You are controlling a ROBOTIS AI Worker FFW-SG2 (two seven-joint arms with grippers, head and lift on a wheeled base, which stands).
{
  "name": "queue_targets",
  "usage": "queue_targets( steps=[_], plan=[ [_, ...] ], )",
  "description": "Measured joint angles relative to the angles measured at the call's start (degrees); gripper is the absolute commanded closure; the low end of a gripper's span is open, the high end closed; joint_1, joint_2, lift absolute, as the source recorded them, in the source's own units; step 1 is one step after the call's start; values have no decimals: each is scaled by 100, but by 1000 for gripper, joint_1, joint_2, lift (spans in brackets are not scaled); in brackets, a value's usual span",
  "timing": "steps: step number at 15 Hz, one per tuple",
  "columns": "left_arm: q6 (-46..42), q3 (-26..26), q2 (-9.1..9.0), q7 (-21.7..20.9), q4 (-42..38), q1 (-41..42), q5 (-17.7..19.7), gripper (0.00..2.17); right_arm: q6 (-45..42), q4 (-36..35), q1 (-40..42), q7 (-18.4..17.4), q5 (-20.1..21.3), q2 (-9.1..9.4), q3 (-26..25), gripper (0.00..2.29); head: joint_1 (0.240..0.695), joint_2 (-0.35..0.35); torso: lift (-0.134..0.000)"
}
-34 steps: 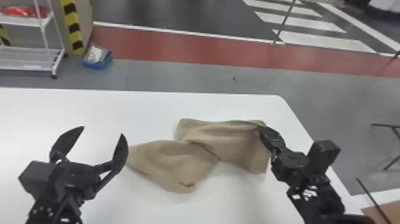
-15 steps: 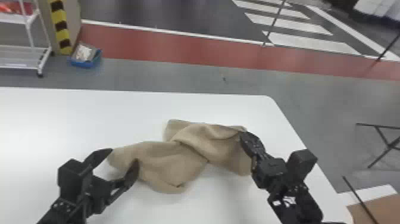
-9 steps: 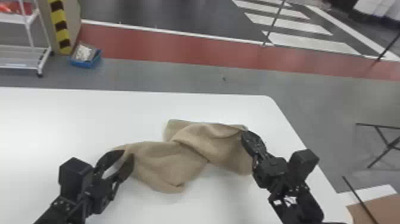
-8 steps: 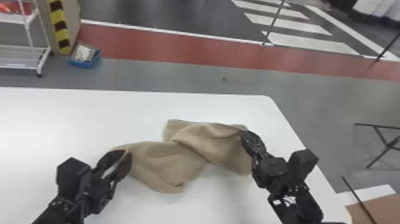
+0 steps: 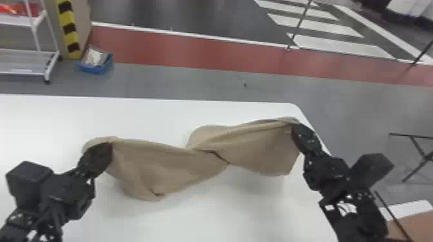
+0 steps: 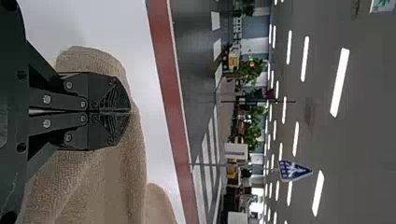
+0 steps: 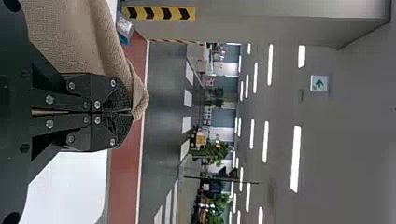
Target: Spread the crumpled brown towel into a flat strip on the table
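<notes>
Has drawn outward since the earlier frame, at the left with the left gripper (image 5: 109, 147), with jaws clenched on that end of the brown towel (image 5: 167, 164). Hangs in a shallow sag between both ends, over the worktop (image 5: 145, 116), with a crossed fold near mid-length. At the right, has shifted up and out with the right gripper (image 5: 295, 126), with jaws pinching the far end. Looks longer already, though probably needs more pull before lowering; could trap that fold if laid down too soon.

towel (image 5: 154, 164) hidden where pinched, table (image 5: 48, 119) and rack (image 5: 29, 61) cut off at left
</notes>
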Motion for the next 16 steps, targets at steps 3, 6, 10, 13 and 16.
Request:
queue_targets(
  steps=[3, 6, 10, 13, 16],
  plan=[
    [10, 633, 153, 75, -428, 242, 366, 1835, 310, 58, -307, 2, -230, -147, -729, 1767, 695, -294, -124],
    [71, 1168, 290, 64, -801, 441, 715, 1835, 566, 312, -610, 7, -432, -306, -1378, 1767, 695, -321, -124],
    [150, 1264, 361, 31, -867, 462, 826, 1835, 891, 579, -765, 20, -422, -564, -1372, 1767, 695, -334, -124],
    [162, 1103, 308, -6, -746, 376, 756, 1835, 893, 843, -1023, -11, -126, -536, -920, 1764, 695, -310, -124],
    [152, 1025, 281, -21, -576, 385, 638, 1825, 1097, 1245, -1316, -43, 199, -514, -571, 1767, 695, -287, -124]
  ],
)
